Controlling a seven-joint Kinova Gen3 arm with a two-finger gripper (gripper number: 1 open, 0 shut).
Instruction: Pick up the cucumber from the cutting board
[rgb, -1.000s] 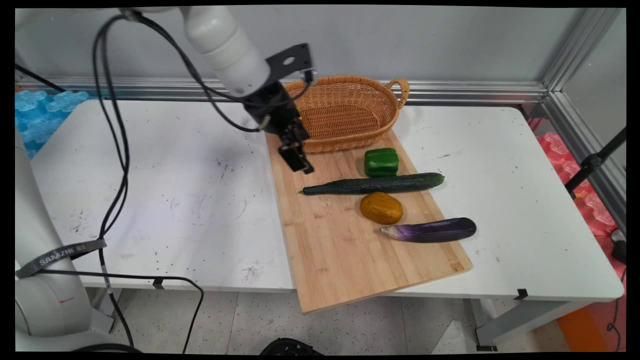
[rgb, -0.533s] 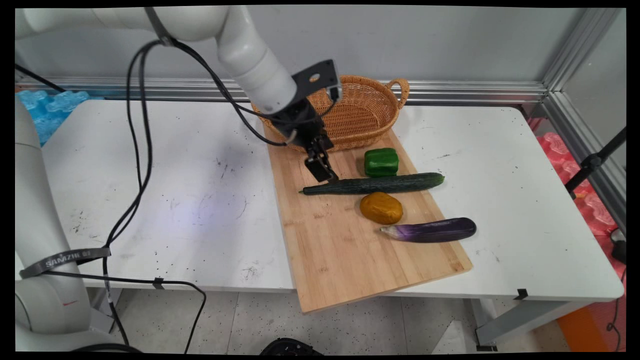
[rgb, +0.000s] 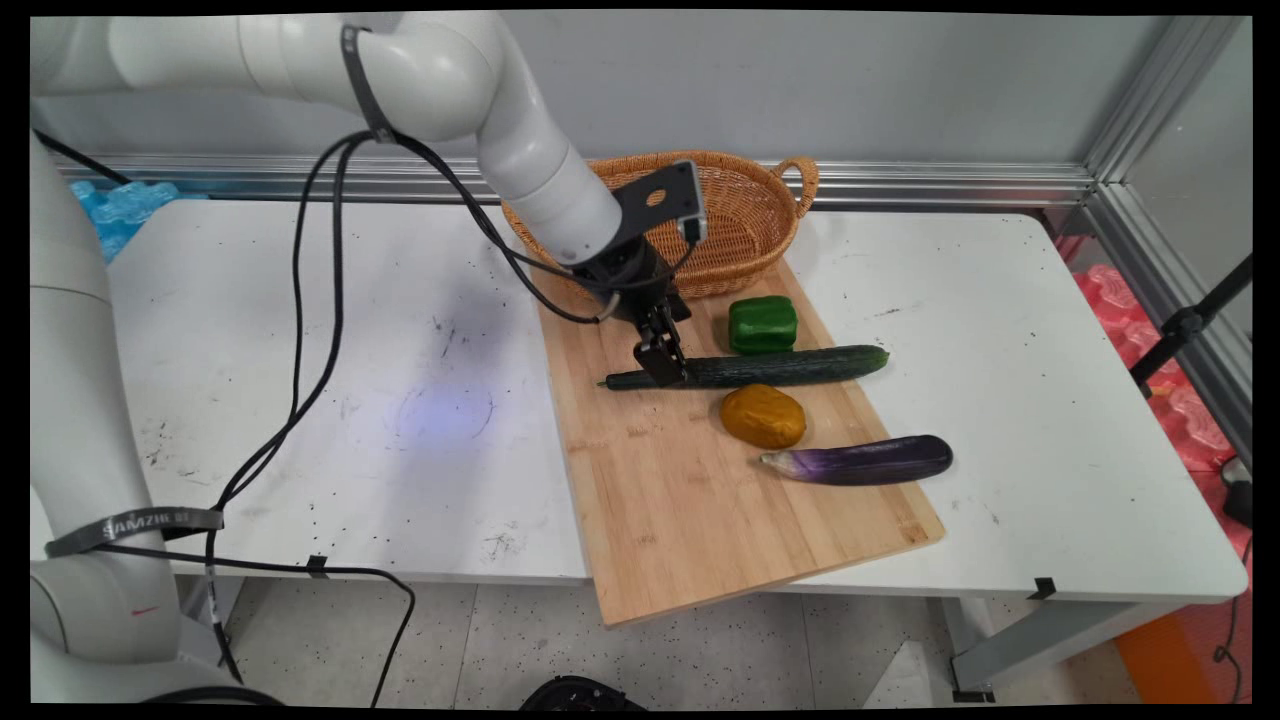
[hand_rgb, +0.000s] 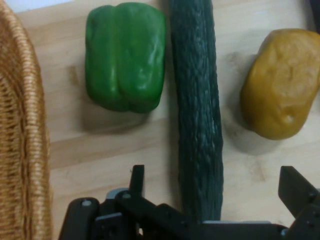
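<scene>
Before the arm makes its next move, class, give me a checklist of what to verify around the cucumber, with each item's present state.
1. End effector open: ok, its fingers stand apart in the hand view.
2. Cucumber lies between the fingers: ok.
3. Cucumber gripped: not ok, the fingers are apart from it.
4. Green pepper outside the fingers: ok, beside the cucumber.
5. Yellow-brown vegetable outside the fingers: ok, on the cucumber's other side.
6. Basket interior free: cannot tell, the arm hides part of it.
</scene>
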